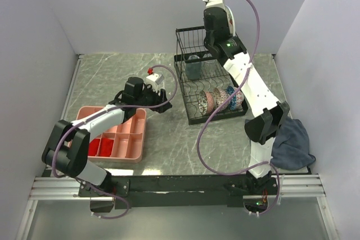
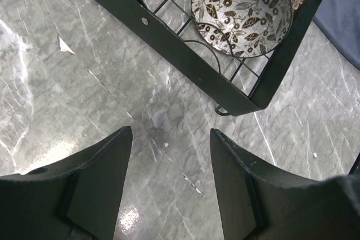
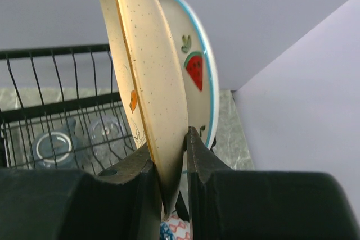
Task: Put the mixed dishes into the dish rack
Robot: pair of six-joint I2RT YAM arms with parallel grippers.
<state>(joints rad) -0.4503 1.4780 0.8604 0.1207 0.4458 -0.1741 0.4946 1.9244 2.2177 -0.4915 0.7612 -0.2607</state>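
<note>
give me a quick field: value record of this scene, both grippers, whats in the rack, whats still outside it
left gripper: open, empty, above bare marble table beside the dish rack
right gripper: shut on tan plate, held on edge above the rack
behind tan plate: watermelon plate, also upright; whether it is gripped cannot be told
rack lower tier: leaf-patterned bowl and further patterned bowls, on edge
also on rack lower tier: bluish cup, clear glass
outside rack: pink tray with red pieces, dark cloth

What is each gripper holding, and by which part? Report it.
The right gripper pinches the tan plate by its lower rim, held on edge beside the watermelon plate. The left gripper is open and holds nothing.
</note>
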